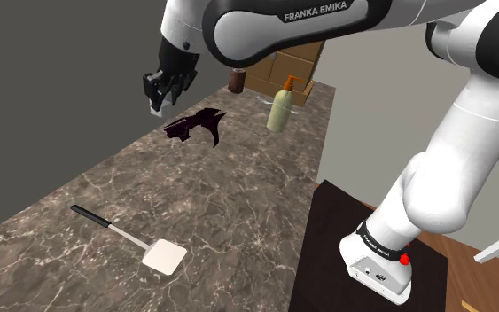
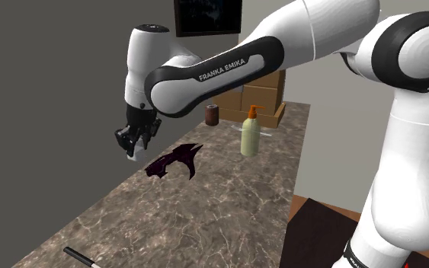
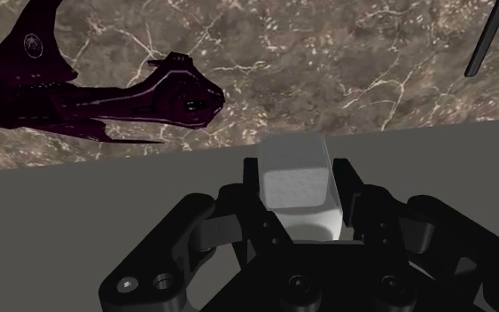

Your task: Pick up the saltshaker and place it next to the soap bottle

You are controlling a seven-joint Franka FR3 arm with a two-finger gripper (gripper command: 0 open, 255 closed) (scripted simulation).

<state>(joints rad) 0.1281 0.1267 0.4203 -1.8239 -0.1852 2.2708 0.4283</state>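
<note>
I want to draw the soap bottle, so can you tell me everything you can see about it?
The soap bottle has a pale yellowish body, narrowing to a neck with an orange pump on top. It stands upright on the brown marbled counter, near its far end, in front of cardboard boxes. A dark brown cylinder stands apart, to the shoulder view's left. Only the counter seems to touch it; the hand, clasping the white saltshaker, is well away.

The soap bottle (image 1: 280,108) stands on the counter (image 1: 221,195) before the boxes (image 1: 292,66).
</note>
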